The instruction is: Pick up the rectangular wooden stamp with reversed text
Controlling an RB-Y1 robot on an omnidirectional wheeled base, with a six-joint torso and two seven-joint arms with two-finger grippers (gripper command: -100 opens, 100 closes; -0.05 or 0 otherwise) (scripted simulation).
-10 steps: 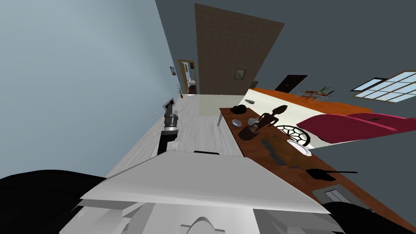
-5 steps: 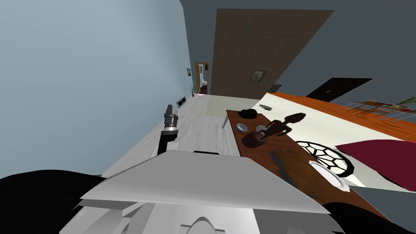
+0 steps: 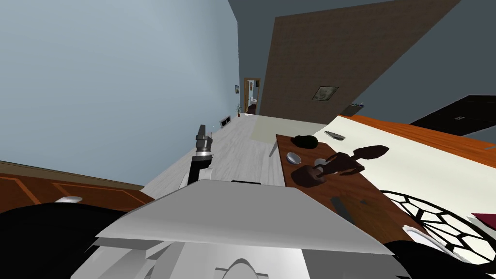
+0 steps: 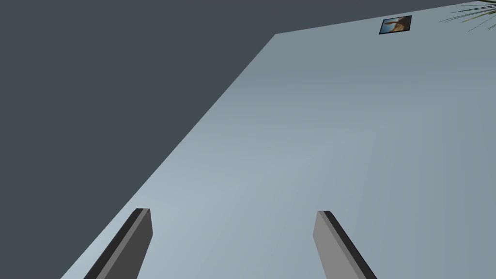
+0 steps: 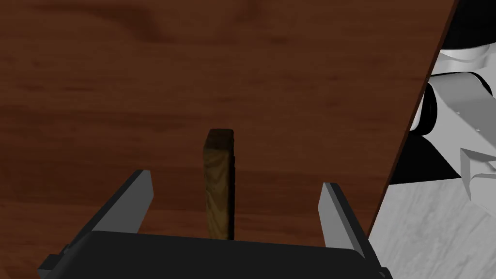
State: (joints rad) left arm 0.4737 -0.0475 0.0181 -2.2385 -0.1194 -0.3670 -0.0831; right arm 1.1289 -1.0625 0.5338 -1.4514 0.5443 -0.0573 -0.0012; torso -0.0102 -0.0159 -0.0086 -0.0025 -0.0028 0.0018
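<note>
With the right end effector (image 5: 236, 178) spread wide and empty, straddling the narrow rectangular brown wooden stamp (image 5: 218, 189) lying on the reddish-brown wooden table (image 5: 290, 72). Pre-grasp step, seemingly; next, easing lower and closing squarely on the long sides. Farther off, left end effector (image 4: 234, 211) likewise spread, empty.

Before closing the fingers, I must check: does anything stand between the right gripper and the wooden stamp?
Nothing visible. The wooden stamp lies on the brown table between the open fingers of the right gripper, untouched on both sides.
</note>
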